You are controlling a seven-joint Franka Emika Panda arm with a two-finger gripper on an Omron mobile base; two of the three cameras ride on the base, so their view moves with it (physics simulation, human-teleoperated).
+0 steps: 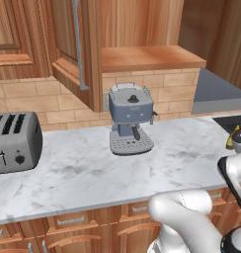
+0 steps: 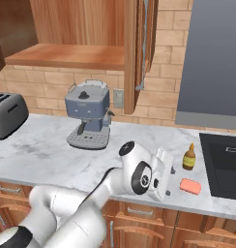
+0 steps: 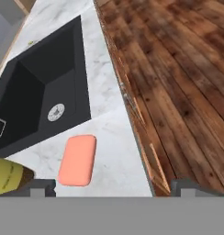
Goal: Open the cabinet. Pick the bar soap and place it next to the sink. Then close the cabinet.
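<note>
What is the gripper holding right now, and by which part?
Nothing. The gripper has its jaws wide apart, and the soap lies flat on the counter beside the sink.

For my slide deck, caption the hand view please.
Bar soap lies flat on the marble counter beside the dark sink, released.

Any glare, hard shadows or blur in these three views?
Left base view: flat even light, the grey-blue espresso machine casts no visible shadow. Right base view: the pinkish-red bar soap is sharp, no glare. Hand view: the dark rectangular sink is matte, edges slightly soft.
</note>
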